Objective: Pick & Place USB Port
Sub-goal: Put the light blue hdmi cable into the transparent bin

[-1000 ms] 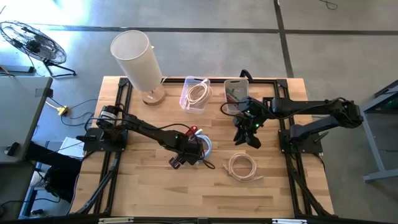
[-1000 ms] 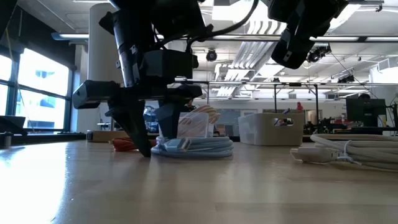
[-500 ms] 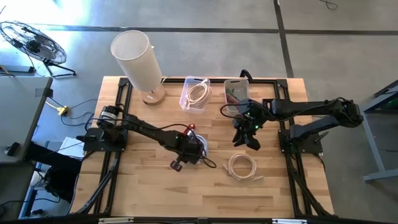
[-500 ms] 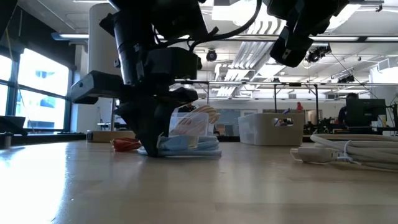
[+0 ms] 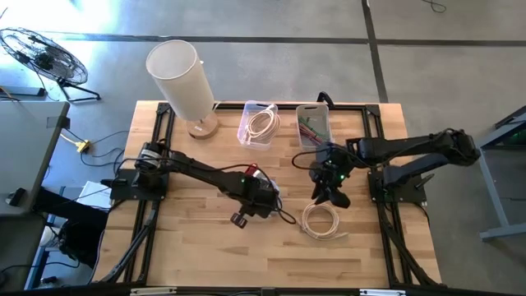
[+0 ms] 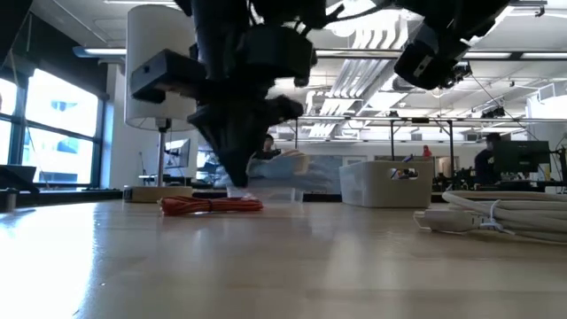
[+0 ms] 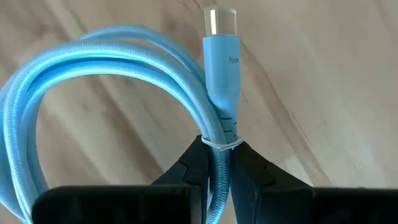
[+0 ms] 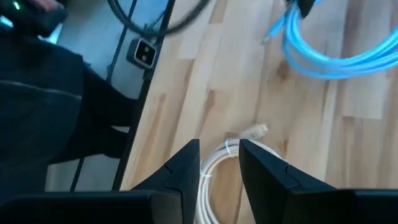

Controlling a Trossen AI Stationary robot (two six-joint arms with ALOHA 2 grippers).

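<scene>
My left gripper (image 5: 261, 197) is shut on a coiled light-blue USB cable (image 7: 93, 56), near the middle of the table. Its blue plug with a metal tip (image 7: 219, 43) stands out past the fingertips. In the low view the coil (image 6: 276, 165) hangs off the tabletop. My right gripper (image 5: 329, 196) hovers part open, well above a white coiled cable (image 5: 320, 220), which lies flat on the wood and shows between its fingers (image 8: 219, 158). A red cable bundle (image 6: 211, 205) lies on the table beside the left gripper. My left gripper pinches the blue cable's bundled strands between its two fingers, right behind the plug, where a thin tie wraps them (image 7: 219, 144). The fingers come from above, pointing down. The coil is lifted clear of the table and loops out to one side.
Two clear bins stand at the table's far edge, one with a white cable (image 5: 259, 123) and one with green and red cables (image 5: 312, 125). A tall white cylinder lamp (image 5: 182, 78) stands at the far left. Bare wood lies along the near edge.
My left gripper has shut on the blue coil and lifted it off the table, shifting a little toward the right edge; the red cable stayed on the wood. My right gripper has moved toward the near edge, over the white cable.
</scene>
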